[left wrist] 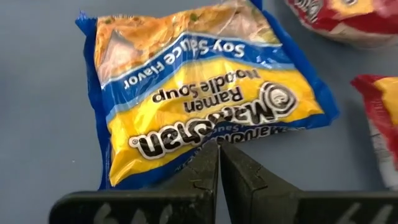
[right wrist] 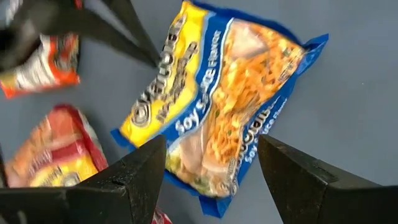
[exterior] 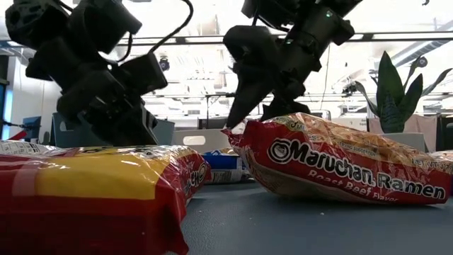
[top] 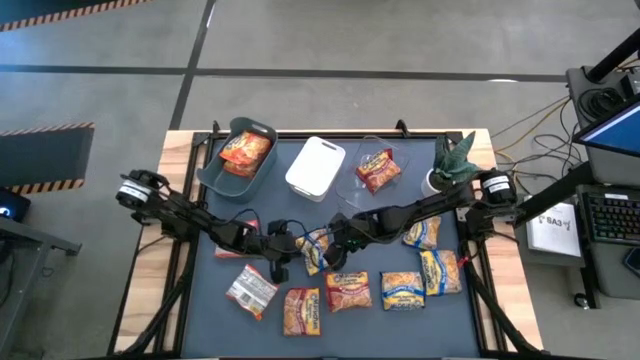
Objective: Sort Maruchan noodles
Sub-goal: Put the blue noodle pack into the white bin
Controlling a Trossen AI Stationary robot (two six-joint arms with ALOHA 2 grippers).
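Note:
A blue-and-yellow Maruchan packet (left wrist: 205,87) (top: 315,248) lies flat on the dark mat (top: 230,300), mid-table, between my two grippers. My left gripper (left wrist: 219,147) comes from the table's left, shut, with its tips at the packet's long edge. My right gripper (right wrist: 211,174) comes from the right and hangs open above one short end of the same packet (right wrist: 230,106), one finger on either side and clear of it. More packets lie along the near part of the mat: whitish-silver (top: 252,290), orange-red (top: 303,310) and blue-and-yellow (top: 402,290). My left gripper's shut fingertips (left wrist: 214,155) meet the blue seam on the packet's long edge (left wrist: 186,163), about midway along it. They slant down from the table's left side. The tips hide the spot, so I cannot tell whether the seam is caught between them. The packet lies flat on the mat.
At the far edge stand a grey-green bin (top: 215,170) holding an orange-red packet, a white bin (top: 316,165) and a clear bin (top: 352,185) holding another packet. A potted plant (top: 455,160) stands far right. In the low view two packets (exterior: 92,191) (exterior: 340,166) lie close in front.

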